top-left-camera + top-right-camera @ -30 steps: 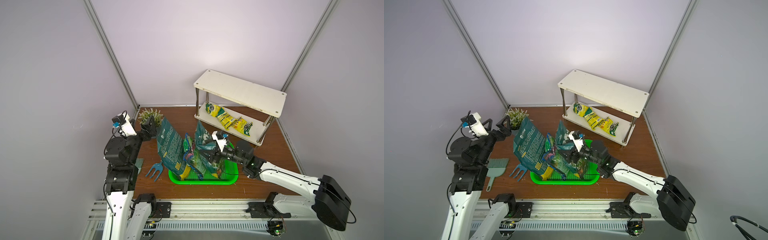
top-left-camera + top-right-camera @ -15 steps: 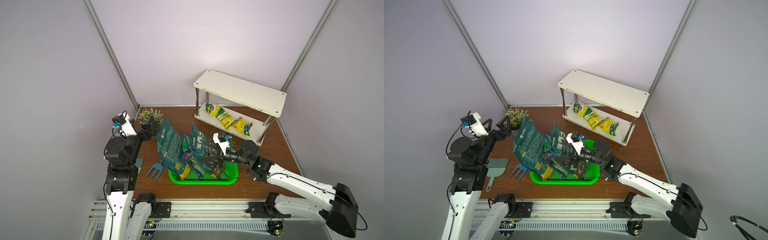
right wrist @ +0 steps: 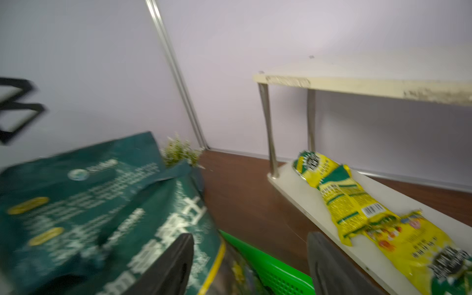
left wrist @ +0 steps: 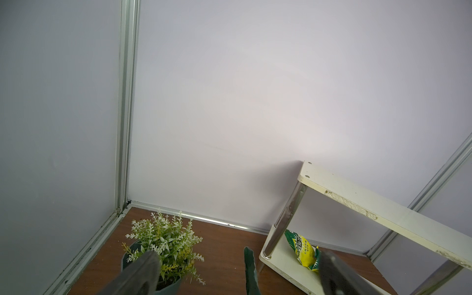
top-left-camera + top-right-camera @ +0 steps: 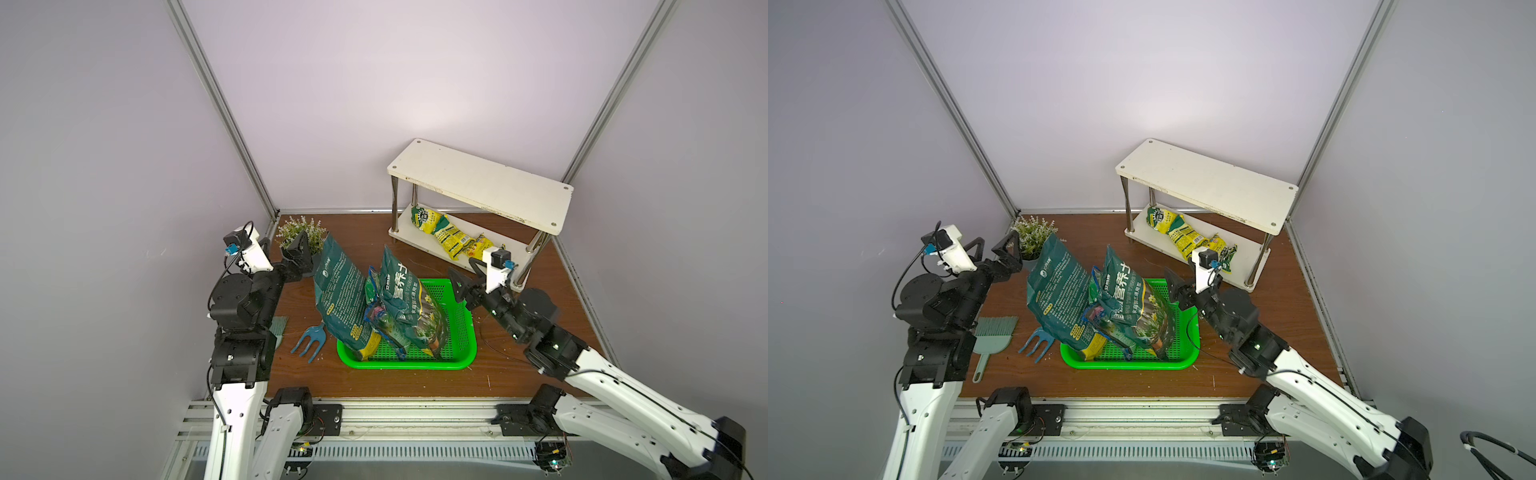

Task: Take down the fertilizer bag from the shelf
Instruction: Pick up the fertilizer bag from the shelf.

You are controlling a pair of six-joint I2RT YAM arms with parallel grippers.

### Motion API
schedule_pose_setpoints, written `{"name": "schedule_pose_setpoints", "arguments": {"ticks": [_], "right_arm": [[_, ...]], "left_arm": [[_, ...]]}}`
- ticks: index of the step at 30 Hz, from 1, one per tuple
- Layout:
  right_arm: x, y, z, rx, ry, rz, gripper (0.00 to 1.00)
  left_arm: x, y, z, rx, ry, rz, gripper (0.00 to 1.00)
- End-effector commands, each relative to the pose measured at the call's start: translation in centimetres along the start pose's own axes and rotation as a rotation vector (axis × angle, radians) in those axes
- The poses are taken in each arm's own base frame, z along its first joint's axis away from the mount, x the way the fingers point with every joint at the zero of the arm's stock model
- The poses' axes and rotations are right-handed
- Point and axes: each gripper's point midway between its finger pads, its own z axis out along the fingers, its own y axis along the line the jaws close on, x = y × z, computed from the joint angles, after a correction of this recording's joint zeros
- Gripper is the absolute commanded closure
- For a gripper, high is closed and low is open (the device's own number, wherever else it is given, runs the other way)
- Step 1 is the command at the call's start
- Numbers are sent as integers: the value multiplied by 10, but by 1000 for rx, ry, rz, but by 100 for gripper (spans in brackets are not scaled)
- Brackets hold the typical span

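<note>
The shelf (image 5: 478, 183) stands at the far right corner of the bench (image 5: 365, 232). Three yellow fertilizer bags (image 5: 442, 235) lie end to end on its lower board, touching each other, and the right wrist view shows them flat (image 3: 342, 196).

The right jaws hang over the far right corner of the green basket (image 5: 465, 332), between the basket and the shelf. They are released and stand apart with nothing between them. The right wrist view is blurred.

The basket sits near the middle of the front edge. In it, two dark green soil bags (image 5: 343, 299) stand tilted, and the left one leans out over the left rim.

The left jaws are spread wide and empty near the potted plant (image 5: 301, 230) at the far left corner. A blue hand fork (image 5: 309, 338) lies just left of the basket, and a teal brush (image 5: 994, 336) lies near the left edge.
</note>
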Motion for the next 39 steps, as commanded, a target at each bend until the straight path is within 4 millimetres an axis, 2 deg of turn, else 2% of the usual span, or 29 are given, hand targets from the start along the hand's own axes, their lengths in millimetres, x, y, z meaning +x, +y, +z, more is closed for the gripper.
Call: {"name": "schedule_pose_setpoints", "arguments": {"ticks": [1, 7, 13, 16, 20, 24, 28, 31, 34, 39], "right_arm": [[27, -50, 18, 157, 68, 112, 34], [61, -115, 41, 377, 145, 178, 34], [81, -154, 49, 516, 177, 230, 28], [89, -165, 51, 532, 184, 263, 28], [89, -176, 46, 574, 158, 286, 26], [91, -188, 45, 600, 160, 305, 20], [99, -202, 47, 626, 176, 327, 7], [103, -206, 52, 624, 178, 340, 3], [102, -208, 63, 607, 181, 346, 5], [95, -208, 81, 584, 181, 345, 26]], "left_arm": [[-5, 1, -1, 1, -25, -1, 0], [-5, 1, -1, 3, -24, -2, 0], [-7, 0, -2, 7, -29, -4, 0], [-6, 0, -2, 8, -28, -5, 0], [-6, 0, -2, 7, -28, -5, 0], [-7, 0, -3, 8, -29, -5, 0], [-7, 0, -4, 7, -32, -6, 0], [-7, 0, -3, 8, -30, -6, 0], [-6, 0, -3, 8, -29, -6, 0], [-6, 0, -3, 6, -28, -5, 0]]}}
